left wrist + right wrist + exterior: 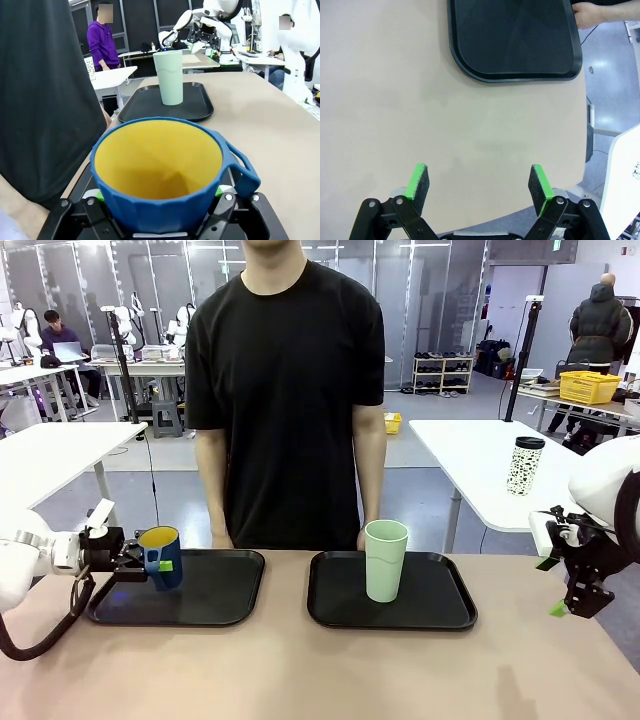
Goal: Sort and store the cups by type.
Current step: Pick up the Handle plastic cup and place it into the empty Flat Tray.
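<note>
So over at the left edge of the tan tabletop (300, 670) the left gripper (135, 560) is clamped on the short dark-blue mug with the handle and yellow inside (161, 557); it's coming at the mug from the side, claw lying flat, and the mug looks held just above the left part of the left black plastic tray (215, 600), upright with its mouth up; in the left wrist view the green pads (218, 190) press on the mug's wall either side and the handle sticks out to that picture's right; moving along, the tall pale-green handleless plastic tumbler (385, 560) stands upright in the middle of the right black tray (440, 610), well apart from the mug; then at the right edge the right gripper (560, 585) hangs with its jaws wide apart and nothing between them, pointing down at bare tabletop just off the right tray's near corner; my read is the mug only needs lowering straight down along its upright axis onto the left tray, and the left arm already has it; no brand or writing I can read on either cup.
</note>
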You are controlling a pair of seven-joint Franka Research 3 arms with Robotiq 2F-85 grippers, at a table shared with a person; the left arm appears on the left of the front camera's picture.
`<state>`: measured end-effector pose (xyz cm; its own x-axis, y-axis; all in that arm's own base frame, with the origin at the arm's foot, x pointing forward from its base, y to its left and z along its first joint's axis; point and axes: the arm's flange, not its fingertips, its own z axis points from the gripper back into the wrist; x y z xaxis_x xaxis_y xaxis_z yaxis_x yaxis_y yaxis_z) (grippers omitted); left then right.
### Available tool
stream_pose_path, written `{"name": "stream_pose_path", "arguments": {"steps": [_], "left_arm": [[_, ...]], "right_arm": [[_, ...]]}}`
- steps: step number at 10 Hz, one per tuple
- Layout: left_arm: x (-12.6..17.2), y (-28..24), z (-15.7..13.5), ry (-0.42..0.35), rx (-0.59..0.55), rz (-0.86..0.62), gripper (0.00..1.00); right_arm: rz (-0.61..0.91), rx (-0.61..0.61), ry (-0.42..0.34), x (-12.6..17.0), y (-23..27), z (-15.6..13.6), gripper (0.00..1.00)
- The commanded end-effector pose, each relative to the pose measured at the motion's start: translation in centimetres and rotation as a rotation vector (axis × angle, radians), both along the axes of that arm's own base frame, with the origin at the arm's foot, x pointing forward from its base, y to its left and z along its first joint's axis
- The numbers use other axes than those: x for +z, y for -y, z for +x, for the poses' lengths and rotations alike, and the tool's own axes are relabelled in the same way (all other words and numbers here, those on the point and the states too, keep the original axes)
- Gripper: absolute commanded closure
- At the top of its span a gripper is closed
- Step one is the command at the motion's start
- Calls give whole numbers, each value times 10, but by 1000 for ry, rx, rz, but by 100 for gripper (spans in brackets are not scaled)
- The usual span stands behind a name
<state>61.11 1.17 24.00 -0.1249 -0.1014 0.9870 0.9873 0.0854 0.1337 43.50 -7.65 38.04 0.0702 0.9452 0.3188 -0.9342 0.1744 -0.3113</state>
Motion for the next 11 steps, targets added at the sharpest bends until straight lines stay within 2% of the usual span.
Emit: {"name": "stream_pose_path", "arguments": {"steps": [1,10,11], "left_arm": [[-6,-2,12,11,-27,-24,25],[-30,-8,20,-23,-5,-8,25],[-31,-9,19,-28,-1,0,18]], "right_arm": [[-8,-4,4,0,1,-1,0],[-8,-4,4,0,1,-1,0],[-8,-4,4,0,1,-1,0]]}}
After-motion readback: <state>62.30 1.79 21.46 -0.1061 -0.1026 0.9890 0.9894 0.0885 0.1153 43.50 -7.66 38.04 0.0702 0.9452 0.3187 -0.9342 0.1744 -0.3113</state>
